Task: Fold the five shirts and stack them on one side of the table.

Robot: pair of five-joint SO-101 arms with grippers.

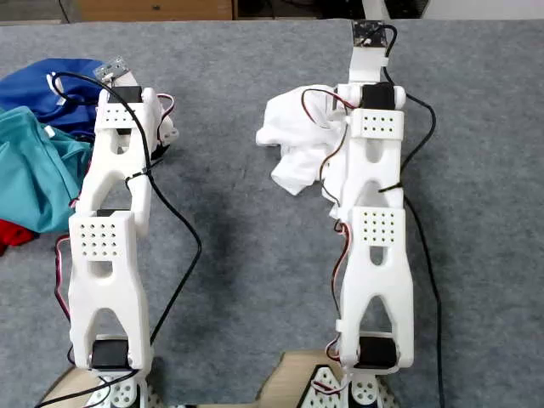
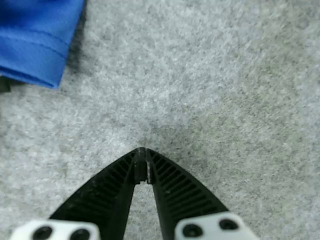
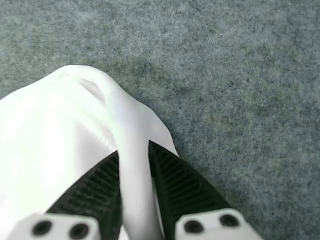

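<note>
The right claw is pinching a bunched-up bit of the white shirt. That shirt lies crumpled near the middle of the grey bench, partly under the right arm. The left claw is pressed together with nothing in it, over bare bench near the blue shirt. The blue shirt, a teal shirt and a red shirt sit in a heap at the left edge. This looks like the start: no shirt looks folded. Next, the white shirt likely needs pulling flat, so the left claw would have to open and take another corner.
</note>
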